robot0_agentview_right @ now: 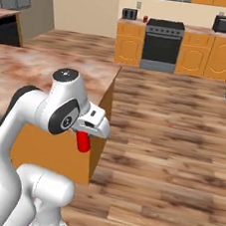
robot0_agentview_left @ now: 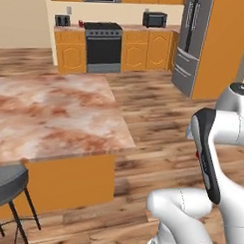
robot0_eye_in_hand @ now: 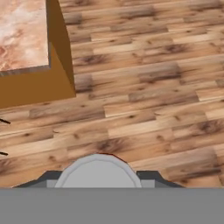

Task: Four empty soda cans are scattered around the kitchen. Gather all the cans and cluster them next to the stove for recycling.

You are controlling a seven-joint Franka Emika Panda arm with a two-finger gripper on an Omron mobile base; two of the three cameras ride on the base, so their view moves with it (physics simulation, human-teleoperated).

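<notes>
step: carrying leg, by the look of it. one red can (robot0_agentview_right: pixel 83 141) hangs under the hand in the lower left of the right base view, off the floor and in front of the orange side of the island (robot0_agentview_right: pixel 40 149).
next move: my read is a drive across the wood floor (robot0_agentview_right: pixel 171 142) toward the stove (robot0_agentview_right: pixel 163 45), top centre of that view, then a set-down on the counter beside it. the can needs to land upright and close to the range, so the base has to get near first.
pincer: the gripper (robot0_agentview_right: pixel 89 128) is clamped wide on the red can, jaws pressed to its sides. in the hand view the can's silver top (robot0_eye_in_hand: pixel 99 171) bulges up at bottom centre with a thin red rim showing, dark finger tips (robot0_eye_in_hand: pixel 151 176) hugging either side.
stove: black range with steel knob row, upper left-centre of the left base view (robot0_agentview_left: pixel 102 46), well apart from the robot.
already there: a small red thing on the counter just left of the stove (robot0_agentview_left: pixel 80 23), likely another can, too small to be sure.
risk: a can held this lightly could slip if the base jolts.
</notes>
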